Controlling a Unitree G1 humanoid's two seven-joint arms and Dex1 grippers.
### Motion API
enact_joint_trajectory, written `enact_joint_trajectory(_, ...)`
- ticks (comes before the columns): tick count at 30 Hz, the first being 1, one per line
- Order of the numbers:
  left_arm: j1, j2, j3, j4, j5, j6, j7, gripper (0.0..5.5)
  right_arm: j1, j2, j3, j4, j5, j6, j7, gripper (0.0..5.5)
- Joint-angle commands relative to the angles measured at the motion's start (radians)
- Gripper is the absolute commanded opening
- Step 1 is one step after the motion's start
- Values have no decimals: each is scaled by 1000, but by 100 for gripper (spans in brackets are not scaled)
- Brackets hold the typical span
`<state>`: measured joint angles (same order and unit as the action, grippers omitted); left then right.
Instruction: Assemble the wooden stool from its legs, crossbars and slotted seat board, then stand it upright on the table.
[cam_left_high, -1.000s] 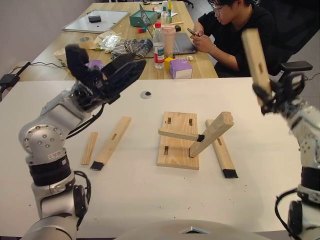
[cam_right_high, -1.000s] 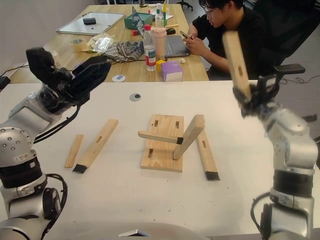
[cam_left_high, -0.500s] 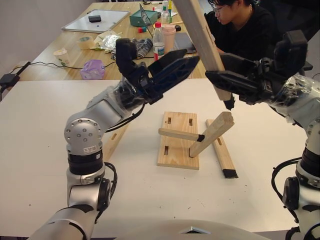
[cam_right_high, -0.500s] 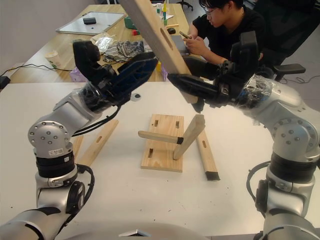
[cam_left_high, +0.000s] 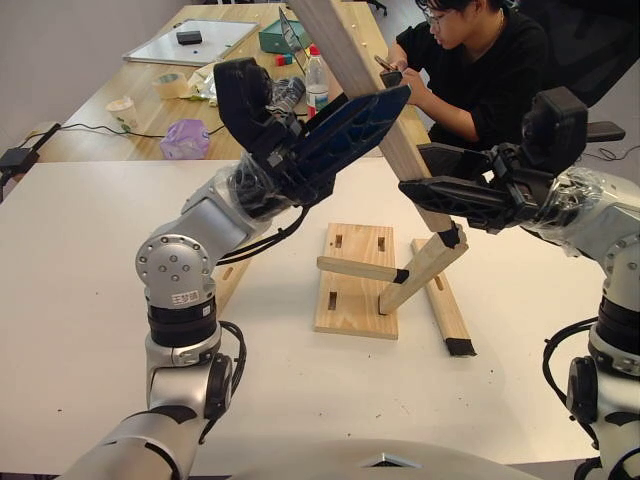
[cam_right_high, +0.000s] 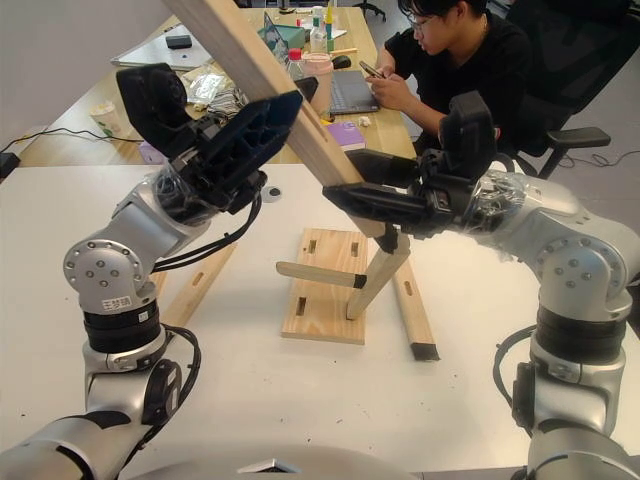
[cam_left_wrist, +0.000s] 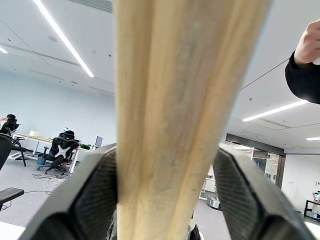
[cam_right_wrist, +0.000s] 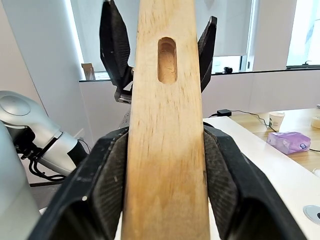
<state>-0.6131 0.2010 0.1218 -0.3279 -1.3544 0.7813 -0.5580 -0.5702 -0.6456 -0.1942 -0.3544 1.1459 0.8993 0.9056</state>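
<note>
While both jaws clamp the leg (cam_left_high: 345, 50), slot (cam_right_wrist: 167, 59) facing right wrist

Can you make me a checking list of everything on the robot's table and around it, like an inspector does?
surface: white table, stool parts lying on it.
job's things: seat board lies flat, slots up; tilted leg with a crossbar joined to it rests on the board; spare leg lies right of the board; second leg lies left of it, partly behind the left arm; held leg slants in the air.
clutter: bottle, purple bag and paper cup on the wooden table behind.
grippers: left gripper and right gripper both shut on the held leg.
cables: black cable along the wooden table's left side.
surroundings: black chair at far right.
</note>
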Motion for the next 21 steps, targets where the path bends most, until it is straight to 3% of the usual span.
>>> enact_joint_trajectory(1,4,19,-19,-11,31,0,-5,244,-14,-9,-15,1,25,14,-32,205)
enact_joint_trajectory(4,3,26,-22,-2,56,-6,-12,216,-23,-1,-18,5,29,19,-67,205)
enact_joint_trajectory(12,-12,97,23,42,92,-25,-54,204,-34,-11,-13,22,2,-3,-83,348)
enact_joint_trajectory(21,27,271,123,337,327,-158,-238,204,-123,-90,-70,308,-194,-153,1,354)
